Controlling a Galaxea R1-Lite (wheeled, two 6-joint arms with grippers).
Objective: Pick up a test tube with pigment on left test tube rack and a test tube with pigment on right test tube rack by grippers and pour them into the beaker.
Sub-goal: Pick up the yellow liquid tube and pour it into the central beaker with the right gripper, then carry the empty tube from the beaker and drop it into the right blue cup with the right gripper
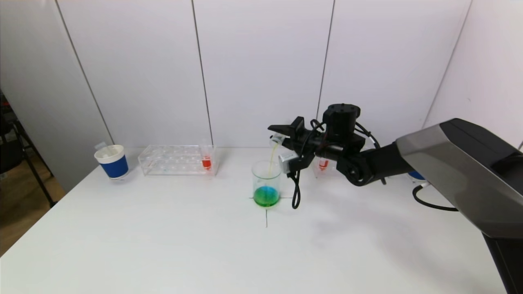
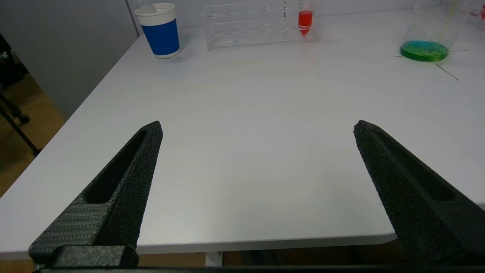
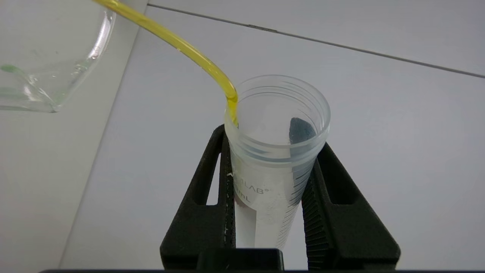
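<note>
My right gripper [image 1: 281, 136] is shut on a clear test tube [image 3: 273, 167] and holds it tipped over the beaker [image 1: 266, 183]. A thin yellow stream [image 3: 182, 45] runs from the tube's rim into the beaker, which holds green and blue liquid at the bottom. The left test tube rack [image 1: 177, 160] is clear plastic and keeps one red-filled tube [image 1: 206, 162] at its right end. The right rack is mostly hidden behind my right arm; one red tube [image 1: 323, 164] shows there. My left gripper [image 2: 257, 127] hangs open and holds nothing, near the table's front edge.
A blue and white cup [image 1: 112, 162] stands left of the left rack. Another blue cup [image 1: 416, 175] peeks out behind my right arm. A black cable [image 1: 296, 192] dangles from the right wrist beside the beaker. The white table [image 1: 163, 237] ends at a wall behind the racks.
</note>
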